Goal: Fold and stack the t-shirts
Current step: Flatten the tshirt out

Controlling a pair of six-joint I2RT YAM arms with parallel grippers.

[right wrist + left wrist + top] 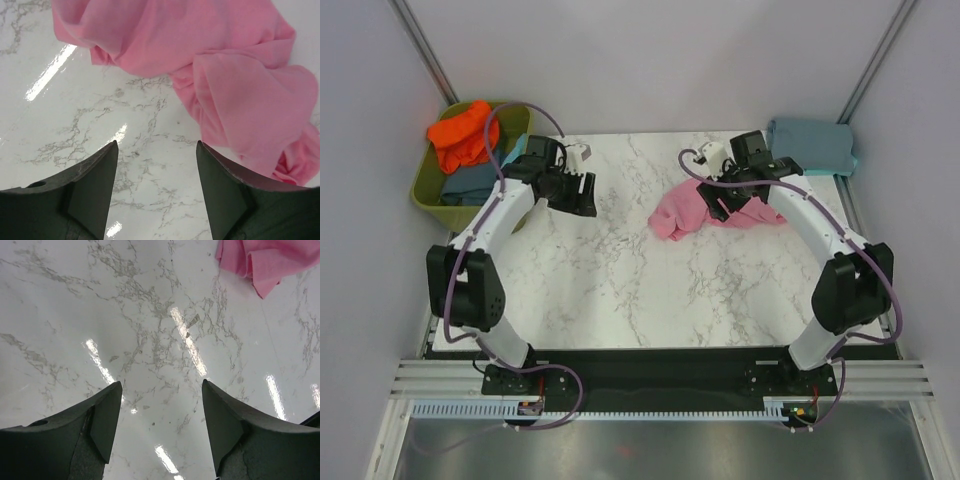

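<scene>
Pink tee (225, 60): it lies in a crumpled heap on the far right-of-centre part of the table, with folds piled over each other.
Handling: it looks soft, light and limp, and I'd expect it to sag and trail when lifted.
Where to grip: a single loose edge or corner at the heap's rim seems best, since a pinch into the bulk would likely catch several layers.
Right gripper (156, 145): its fingers are apart with nothing between them. It hangs over marble just beside the tee's edge.
Left gripper (161, 385): its fingers are apart and empty, over bare marble well apart from the tee.
Other tees: the grey-blue tee (810, 145) sits folded at the far right corner. The orange tee (460, 135) and slate-blue tee (470, 185) are in the olive tub (430, 190) at far left.
Surface: the table (610, 290) is glossy white marble-pattern, so cloth should slide easily on it.
Room: pale walls (650, 60) stand close around.
</scene>
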